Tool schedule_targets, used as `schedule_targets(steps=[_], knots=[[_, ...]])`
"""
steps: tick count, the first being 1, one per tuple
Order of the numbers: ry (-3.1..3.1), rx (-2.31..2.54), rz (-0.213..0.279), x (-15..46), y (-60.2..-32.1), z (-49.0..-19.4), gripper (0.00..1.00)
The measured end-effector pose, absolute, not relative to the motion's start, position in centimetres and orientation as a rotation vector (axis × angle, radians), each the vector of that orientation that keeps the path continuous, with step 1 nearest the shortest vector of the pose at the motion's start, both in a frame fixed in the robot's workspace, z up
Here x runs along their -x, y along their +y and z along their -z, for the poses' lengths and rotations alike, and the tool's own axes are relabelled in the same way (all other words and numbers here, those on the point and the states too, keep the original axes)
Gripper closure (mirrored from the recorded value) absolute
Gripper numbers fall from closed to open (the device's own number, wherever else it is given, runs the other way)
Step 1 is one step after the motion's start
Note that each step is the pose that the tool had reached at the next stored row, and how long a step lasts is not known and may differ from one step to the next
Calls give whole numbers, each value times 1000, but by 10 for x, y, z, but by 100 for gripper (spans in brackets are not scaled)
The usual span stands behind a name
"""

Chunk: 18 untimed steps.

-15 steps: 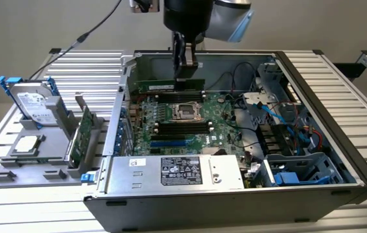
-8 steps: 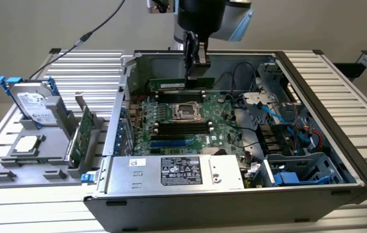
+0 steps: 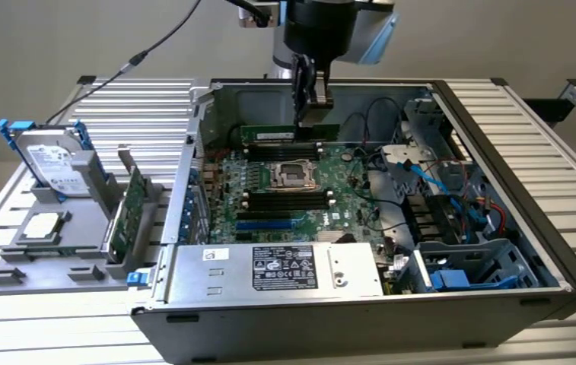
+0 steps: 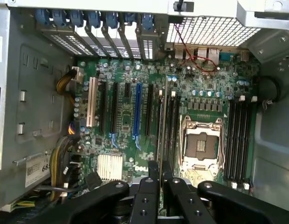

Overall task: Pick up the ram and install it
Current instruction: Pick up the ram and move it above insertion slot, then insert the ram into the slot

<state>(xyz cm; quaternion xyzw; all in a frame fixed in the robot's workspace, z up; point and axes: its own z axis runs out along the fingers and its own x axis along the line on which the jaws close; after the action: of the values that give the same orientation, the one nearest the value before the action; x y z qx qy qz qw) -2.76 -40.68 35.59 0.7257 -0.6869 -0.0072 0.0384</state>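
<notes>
My gripper [image 3: 309,97] reaches down into the open computer case [image 3: 491,144] at the far side of the motherboard [image 3: 354,194]. It is shut on the ram [image 3: 267,134], a narrow green stick held on its long edge. The stick hangs just over the black slots [image 3: 288,150] behind the CPU socket [image 3: 293,173]. In the wrist view the ram [image 4: 161,116] appears edge-on as a thin line running out from between the fingertips [image 4: 154,170], lined up over the black slots [image 4: 172,126] beside the socket [image 4: 200,142]. Whether it touches a slot I cannot tell.
A grey holder [image 3: 39,270] at the exterior view's left carries a hard drive [image 3: 52,163], a processor chip [image 3: 44,226] and a wider green expansion card [image 3: 128,213]. The power supply [image 3: 278,270] fills the case's near side. Blue cables [image 3: 420,163] and a drive cage [image 3: 470,266] lie at the right.
</notes>
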Motion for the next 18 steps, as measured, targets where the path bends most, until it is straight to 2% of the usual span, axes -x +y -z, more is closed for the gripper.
schedule_targets(steps=[18], knots=[[-2135, -2196, 20, 14, -386, -347, 86]])
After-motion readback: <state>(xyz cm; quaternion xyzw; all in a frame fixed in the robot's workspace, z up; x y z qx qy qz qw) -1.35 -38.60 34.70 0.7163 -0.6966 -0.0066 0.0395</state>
